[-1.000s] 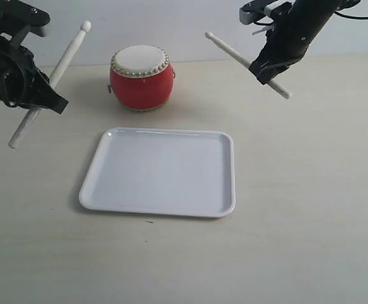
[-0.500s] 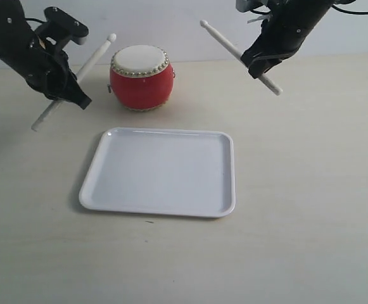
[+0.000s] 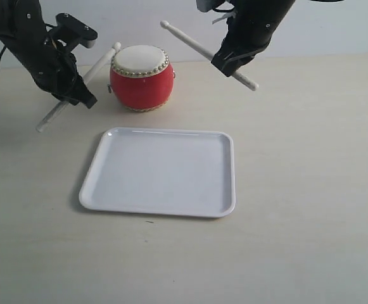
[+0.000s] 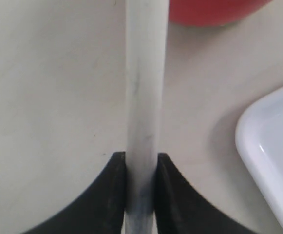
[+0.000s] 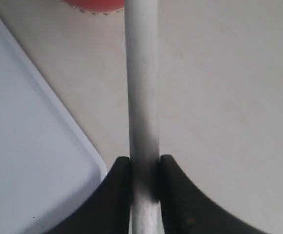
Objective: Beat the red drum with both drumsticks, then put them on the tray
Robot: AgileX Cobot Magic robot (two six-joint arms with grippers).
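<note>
The red drum (image 3: 142, 76) with its cream skin stands at the back of the table, behind the white tray (image 3: 114, 190). My left gripper (image 3: 75, 90) is shut on a drumstick (image 3: 98, 62) whose tip lies close beside the drum's left rim; the wrist view shows the stick (image 4: 143, 97) clamped between the black fingers (image 4: 114, 195), with the drum (image 4: 214, 12) beyond it. My right gripper (image 3: 229, 61) is shut on the other drumstick (image 3: 187, 39), its tip raised above and right of the drum. That stick (image 5: 142, 87) runs out from the right gripper (image 5: 145, 168) up and left toward the drum.
The pale wooden tabletop (image 3: 310, 190) spreads around the tray on all sides. A light wall rises just behind the drum. Both dark arms hang over the back of the table, one on each side of the drum.
Both arms have swung inward toward the drum. The left stick's tip dropped from high on the left to the drum's left rim. The right stick moved left, nearer over the drum.
</note>
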